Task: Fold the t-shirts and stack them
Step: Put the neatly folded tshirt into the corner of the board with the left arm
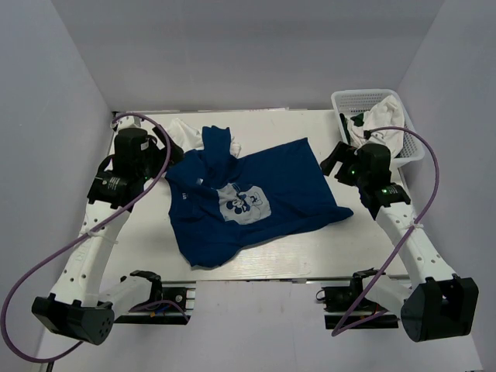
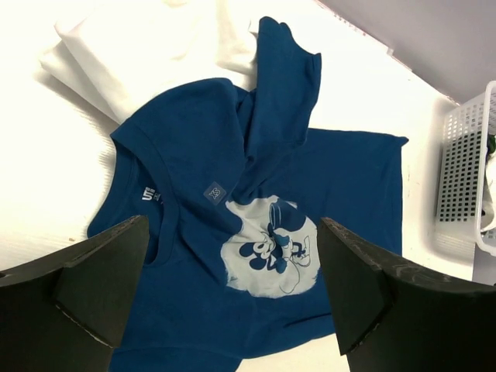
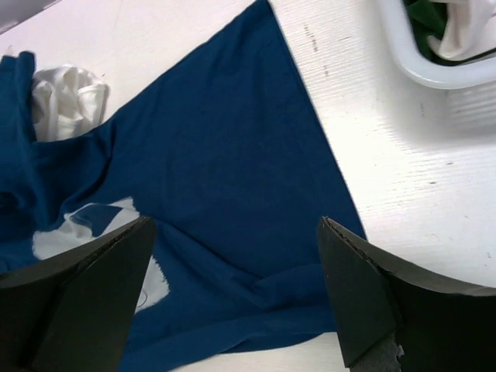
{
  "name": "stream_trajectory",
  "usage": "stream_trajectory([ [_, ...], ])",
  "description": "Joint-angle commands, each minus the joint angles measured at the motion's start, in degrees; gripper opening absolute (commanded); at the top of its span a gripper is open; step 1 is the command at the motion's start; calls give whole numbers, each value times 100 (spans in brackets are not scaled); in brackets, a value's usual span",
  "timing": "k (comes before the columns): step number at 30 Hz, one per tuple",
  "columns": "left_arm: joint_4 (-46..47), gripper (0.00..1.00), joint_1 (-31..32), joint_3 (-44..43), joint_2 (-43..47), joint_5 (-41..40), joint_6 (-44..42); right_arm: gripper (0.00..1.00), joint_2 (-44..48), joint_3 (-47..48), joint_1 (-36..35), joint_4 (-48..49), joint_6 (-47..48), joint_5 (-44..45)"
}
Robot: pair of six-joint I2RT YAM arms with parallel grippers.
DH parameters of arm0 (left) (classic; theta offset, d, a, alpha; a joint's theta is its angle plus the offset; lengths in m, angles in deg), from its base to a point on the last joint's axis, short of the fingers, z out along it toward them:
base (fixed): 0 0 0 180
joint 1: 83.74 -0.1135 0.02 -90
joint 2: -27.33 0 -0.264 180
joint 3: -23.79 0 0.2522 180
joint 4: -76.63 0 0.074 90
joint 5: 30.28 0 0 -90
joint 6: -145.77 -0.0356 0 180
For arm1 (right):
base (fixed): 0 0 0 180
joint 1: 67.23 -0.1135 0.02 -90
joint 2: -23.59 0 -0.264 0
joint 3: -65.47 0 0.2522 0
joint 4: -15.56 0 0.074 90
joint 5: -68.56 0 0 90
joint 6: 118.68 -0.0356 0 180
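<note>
A dark navy t-shirt [image 1: 283, 186] lies spread and rumpled on the middle of the table, its pale cartoon print [image 1: 242, 205] facing up and one sleeve flipped over toward the back. A crumpled white t-shirt [image 1: 183, 133] lies behind it at the back left, partly under the navy collar. My left gripper [image 1: 172, 149] hovers open above the navy shirt's collar side [image 2: 194, 178], holding nothing. My right gripper [image 1: 335, 161] hovers open over the shirt's right hem [image 3: 232, 178], also holding nothing. In the left wrist view the white shirt [image 2: 147, 54] shows as a loose heap.
A white lattice basket [image 1: 346, 103] stands at the back right corner with white cloth [image 1: 385, 116] and something green inside. Its rim [image 3: 422, 74] is close to my right gripper. Grey walls enclose the table [image 1: 310, 249] on three sides.
</note>
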Motion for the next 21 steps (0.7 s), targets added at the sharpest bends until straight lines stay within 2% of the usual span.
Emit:
stream_trajectory([
  [1,-92,99,-18,-48,63,-58,-71,90,17,102,-28,337,130,-452],
  [5,-163,99,-18,5,63,-59,-71,90,87,5,-63,573,639,-876],
  [6,-232,99,-18,5,11,-59,-71,90,166,-4,-124,635,1110,-981],
  [9,-233,99,-18,5,-42,-59,-132,90,97,49,-169,566,1290,-1034],
  [12,-172,99,-18,66,-156,2,-133,90,-202,233,-501,460,1431,-1367],
  [17,-232,99,-18,119,-454,2,-133,90,-1247,681,-1441,468,1861,-1290],
  [21,-347,99,-18,119,-578,2,-133,90,-2414,1347,-2101,329,2554,-720],
])
